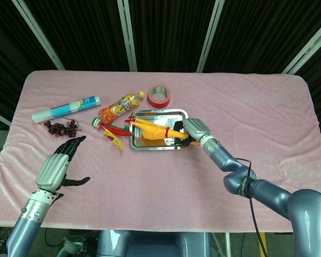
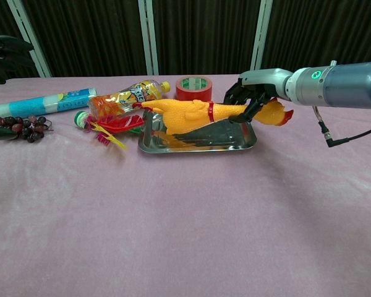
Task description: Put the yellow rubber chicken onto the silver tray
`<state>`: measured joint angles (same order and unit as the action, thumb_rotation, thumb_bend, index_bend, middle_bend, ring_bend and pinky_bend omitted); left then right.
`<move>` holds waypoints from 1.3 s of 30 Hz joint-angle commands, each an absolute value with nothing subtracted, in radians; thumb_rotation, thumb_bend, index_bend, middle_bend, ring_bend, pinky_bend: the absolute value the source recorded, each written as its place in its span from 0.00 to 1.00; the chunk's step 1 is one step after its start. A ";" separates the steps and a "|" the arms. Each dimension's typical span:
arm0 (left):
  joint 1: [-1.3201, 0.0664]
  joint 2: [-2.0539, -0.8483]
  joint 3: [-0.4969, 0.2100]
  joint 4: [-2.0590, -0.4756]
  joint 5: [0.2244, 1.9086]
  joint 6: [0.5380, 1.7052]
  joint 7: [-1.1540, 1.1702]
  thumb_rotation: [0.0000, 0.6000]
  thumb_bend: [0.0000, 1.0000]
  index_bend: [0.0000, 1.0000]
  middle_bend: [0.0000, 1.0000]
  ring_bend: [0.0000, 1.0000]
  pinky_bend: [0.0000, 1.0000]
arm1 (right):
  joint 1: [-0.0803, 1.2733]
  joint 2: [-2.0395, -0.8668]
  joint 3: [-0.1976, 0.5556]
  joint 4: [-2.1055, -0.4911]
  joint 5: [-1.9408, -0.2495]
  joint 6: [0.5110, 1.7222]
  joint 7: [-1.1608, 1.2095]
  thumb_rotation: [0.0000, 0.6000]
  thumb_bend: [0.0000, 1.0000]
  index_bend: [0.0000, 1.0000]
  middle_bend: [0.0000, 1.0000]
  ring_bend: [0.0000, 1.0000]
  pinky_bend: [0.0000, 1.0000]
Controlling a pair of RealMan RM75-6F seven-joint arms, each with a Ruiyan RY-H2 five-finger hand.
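Observation:
The yellow rubber chicken (image 1: pixel 151 129) (image 2: pixel 187 114) lies lengthwise over the silver tray (image 1: pixel 139 144) (image 2: pixel 229 140), its body low over the tray floor and its head end past the right rim. My right hand (image 1: pixel 193 130) (image 2: pixel 250 93) grips its neck just beyond the red collar. Whether the body touches the tray I cannot tell. My left hand (image 1: pixel 58 167) hovers open over the near left of the table, fingers spread, holding nothing; the chest view shows its fingers (image 2: pixel 3 46) at the upper left edge and its thumb lower, by the grapes.
Left of the tray lie a red-and-yellow toy (image 1: pixel 111 132), an orange drink bottle (image 1: pixel 117 106), dark grapes (image 1: pixel 60 126) and a blue-white tube (image 1: pixel 65 109). A red tape roll (image 1: pixel 159 95) sits just behind the tray. Pink cloth covers the table.

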<state>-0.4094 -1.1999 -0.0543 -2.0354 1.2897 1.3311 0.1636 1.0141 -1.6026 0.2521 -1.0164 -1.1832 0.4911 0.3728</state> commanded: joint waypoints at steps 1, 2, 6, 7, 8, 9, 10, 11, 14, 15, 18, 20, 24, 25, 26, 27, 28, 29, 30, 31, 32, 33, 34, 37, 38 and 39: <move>-0.408 -1.201 -0.058 -2.033 1.289 1.327 0.160 1.00 0.04 0.01 0.07 0.07 0.14 | 1.015 -1.599 0.251 -1.023 -1.174 0.485 0.358 1.00 0.38 0.17 0.24 0.13 0.19; -0.407 -1.202 -0.060 -2.032 1.289 1.325 0.159 1.00 0.04 0.01 0.07 0.07 0.14 | 1.015 -1.598 0.252 -1.026 -1.171 0.486 0.353 1.00 0.36 0.13 0.21 0.11 0.17; -0.406 -1.203 -0.064 -2.032 1.291 1.318 0.160 1.00 0.04 0.01 0.07 0.07 0.14 | 1.017 -1.599 0.257 -1.031 -1.157 0.489 0.336 1.00 0.26 0.01 0.14 0.05 0.10; -0.405 -1.203 -0.066 -2.032 1.291 1.317 0.161 1.00 0.04 0.01 0.07 0.07 0.14 | 1.017 -1.599 0.259 -1.033 -1.153 0.489 0.331 1.00 0.24 0.00 0.12 0.04 0.09; -0.404 -1.204 -0.068 -2.032 1.291 1.317 0.161 1.00 0.04 0.01 0.07 0.07 0.14 | 1.017 -1.598 0.260 -1.035 -1.149 0.489 0.327 1.00 0.22 0.00 0.10 0.03 0.08; -0.403 -1.204 -0.070 -2.032 1.291 1.317 0.160 1.00 0.04 0.01 0.07 0.07 0.14 | 1.018 -1.598 0.261 -1.037 -1.147 0.491 0.322 1.00 0.19 0.00 0.08 0.02 0.07; -0.402 -1.204 -0.072 -2.031 1.291 1.317 0.160 1.00 0.04 0.01 0.07 0.07 0.14 | 1.018 -1.597 0.262 -1.039 -1.144 0.492 0.318 1.00 0.18 0.00 0.07 0.02 0.07; -0.402 -1.204 -0.073 -2.031 1.291 1.316 0.159 1.00 0.04 0.01 0.07 0.07 0.14 | 1.017 -1.597 0.263 -1.040 -1.142 0.493 0.315 1.00 0.18 0.00 0.07 0.01 0.07; -0.400 -1.204 -0.077 -2.030 1.291 1.312 0.161 1.00 0.04 0.01 0.07 0.07 0.14 | 1.016 -1.596 0.267 -1.045 -1.138 0.501 0.306 1.00 0.18 0.00 0.06 0.01 0.06; -0.399 -1.204 -0.078 -2.030 1.291 1.312 0.161 1.00 0.04 0.01 0.07 0.07 0.14 | 1.016 -1.593 0.269 -1.049 -1.137 0.503 0.304 1.00 0.18 0.00 0.06 0.01 0.06; -0.397 -1.200 -0.083 -2.031 1.292 1.313 0.160 1.00 0.04 0.01 0.07 0.07 0.14 | 1.006 -1.575 0.280 -1.071 -1.139 0.521 0.314 1.00 0.18 0.00 0.06 0.01 0.07; -0.394 -1.193 -0.088 -2.031 1.292 1.318 0.160 1.00 0.04 0.01 0.07 0.07 0.14 | 0.991 -1.553 0.291 -1.094 -1.145 0.549 0.328 1.00 0.17 0.01 0.09 0.05 0.10; -0.379 -1.166 -0.102 -2.025 1.287 1.342 0.160 1.00 0.04 0.01 0.07 0.07 0.14 | 0.927 -1.478 0.312 -1.171 -1.170 0.633 0.386 1.00 0.21 0.15 0.21 0.18 0.21; -0.376 -1.160 -0.104 -2.021 1.285 1.347 0.162 1.00 0.04 0.01 0.07 0.07 0.14 | 0.912 -1.464 0.315 -1.181 -1.174 0.653 0.397 1.00 0.24 0.18 0.23 0.20 0.23; -0.371 -1.153 -0.106 -2.016 1.281 1.353 0.166 1.00 0.04 0.02 0.08 0.07 0.14 | 0.891 -1.444 0.316 -1.197 -1.184 0.680 0.411 1.00 0.27 0.22 0.25 0.23 0.25; -0.365 -1.144 -0.108 -2.009 1.275 1.361 0.171 1.00 0.04 0.03 0.08 0.07 0.14 | 0.866 -1.423 0.316 -1.211 -1.192 0.713 0.424 1.00 0.30 0.25 0.27 0.25 0.26; -0.362 -1.138 -0.109 -2.004 1.272 1.364 0.173 1.00 0.04 0.05 0.08 0.07 0.14 | 0.849 -1.411 0.315 -1.218 -1.198 0.736 0.432 1.00 0.31 0.26 0.28 0.25 0.26; -0.357 -1.128 -0.109 -1.995 1.266 1.368 0.177 1.00 0.05 0.07 0.08 0.07 0.14 | 0.824 -1.393 0.310 -1.229 -1.211 0.767 0.443 1.00 0.33 0.27 0.29 0.26 0.27; -0.351 -1.119 -0.110 -1.988 1.261 1.370 0.174 1.00 0.05 0.08 0.08 0.07 0.14 | 0.799 -1.375 0.305 -1.240 -1.221 0.795 0.458 1.00 0.35 0.27 0.29 0.27 0.28; -0.348 -1.115 -0.110 -1.984 1.258 1.372 0.171 1.00 0.06 0.09 0.09 0.07 0.14 | 0.790 -1.369 0.303 -1.244 -1.224 0.804 0.463 1.00 0.35 0.27 0.29 0.27 0.28; -0.340 -1.106 -0.111 -1.975 1.253 1.377 0.158 1.00 0.06 0.10 0.09 0.07 0.14 | 0.757 -1.346 0.295 -1.258 -1.232 0.837 0.481 1.00 0.36 0.27 0.29 0.27 0.28; -0.333 -1.101 -0.113 -1.965 1.249 1.384 0.150 1.00 0.07 0.10 0.09 0.07 0.14 | 0.734 -1.331 0.288 -1.265 -1.237 0.859 0.489 1.00 0.37 0.27 0.29 0.27 0.28; -0.324 -1.098 -0.114 -1.949 1.247 1.395 0.143 1.00 0.07 0.11 0.09 0.07 0.14 | 0.706 -1.313 0.277 -1.275 -1.248 0.889 0.492 1.00 0.37 0.27 0.29 0.27 0.28; -0.301 -1.103 -0.113 -1.903 1.252 1.434 0.158 1.00 0.07 0.11 0.10 0.07 0.13 | 0.646 -1.290 0.253 -1.277 -1.270 0.978 0.456 1.00 0.38 0.27 0.29 0.27 0.28; -0.294 -1.107 -0.109 -1.888 1.259 1.445 0.165 1.00 0.07 0.11 0.10 0.07 0.13 | 0.625 -1.288 0.246 -1.279 -1.272 1.009 0.438 1.00 0.38 0.27 0.29 0.26 0.28; -0.285 -1.108 -0.102 -1.875 1.267 1.455 0.170 1.00 0.07 0.11 0.10 0.07 0.13 | 0.601 -1.282 0.239 -1.285 -1.272 1.041 0.422 1.00 0.38 0.27 0.29 0.24 0.27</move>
